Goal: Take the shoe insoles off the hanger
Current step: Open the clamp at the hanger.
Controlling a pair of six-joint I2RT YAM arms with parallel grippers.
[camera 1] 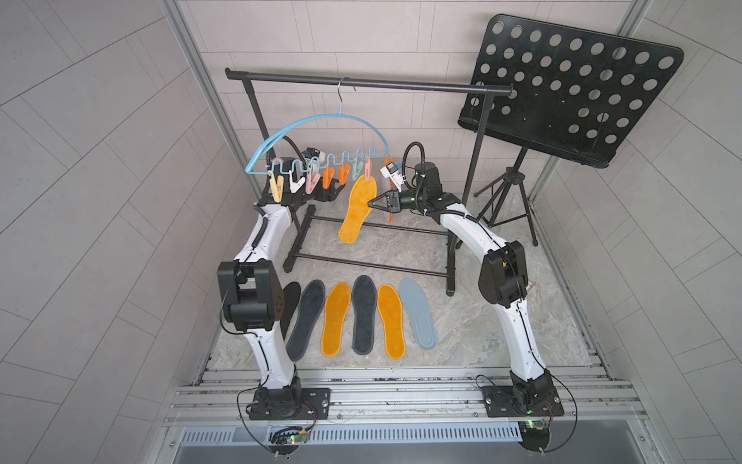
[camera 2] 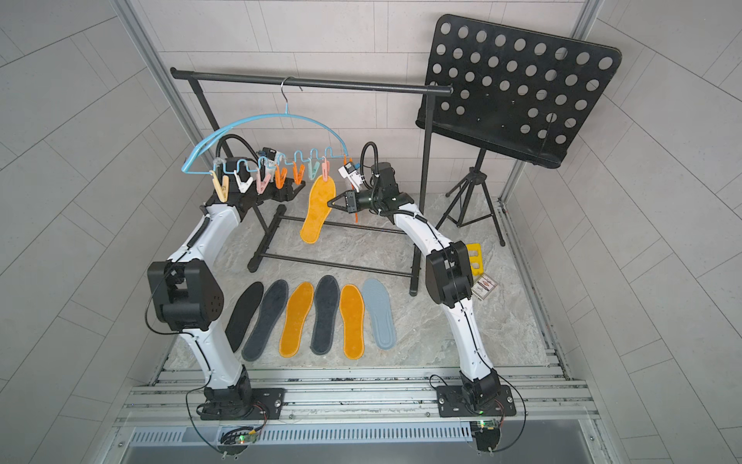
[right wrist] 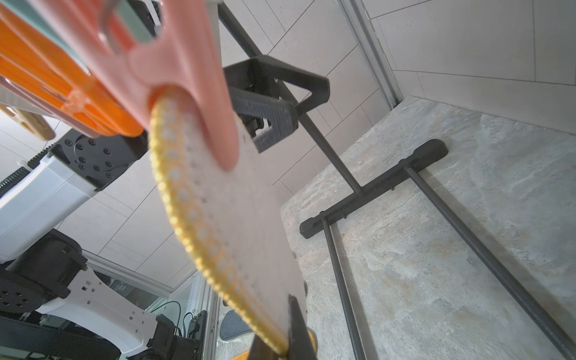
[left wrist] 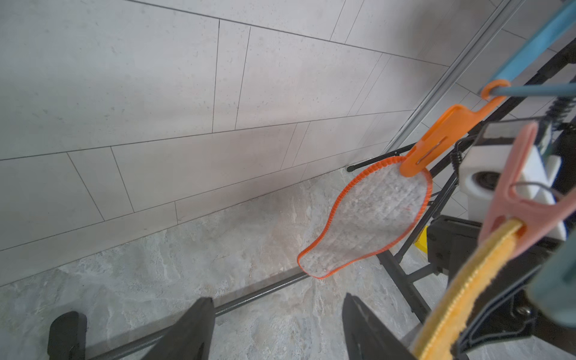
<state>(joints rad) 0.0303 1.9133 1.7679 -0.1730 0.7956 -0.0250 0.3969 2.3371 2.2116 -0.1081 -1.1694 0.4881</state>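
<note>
Black steel tube forms the garment rack (camera 1: 361,82), the largest thing before you. It stands on the marbled table (camera 1: 502,321) beside a perforated music stand (camera 1: 570,88). The light-blue hanger (camera 1: 321,118) hooks over the rack's top bar, its wavy lower bar carrying a row of coloured clips.

On the table in front of the rack you see six insoles side by side, each with its long axis running from the near edge toward the rack: black (camera 2: 245,317), dark grey (camera 1: 307,319), orange-yellow (camera 1: 336,319), dark grey (camera 1: 364,315), orange-yellow (camera 1: 391,321) and light grey-blue (camera 1: 418,313).

Two remain on the hanger. The hanging orange-yellow insole (camera 1: 357,209) is held at its wide toe end by a pink clip (camera 1: 367,170), long axis up and down, heel lowest. Beside it, the mesh insole (left wrist: 367,218) with its red-orange rim hangs the same way from an orange clip (left wrist: 436,146).

Your right pincer (camera 1: 371,204) is closed on the side edge of the hanging orange-yellow insole. Your left pincer (left wrist: 277,330) stands open, holding nothing, behind the clips.
</note>
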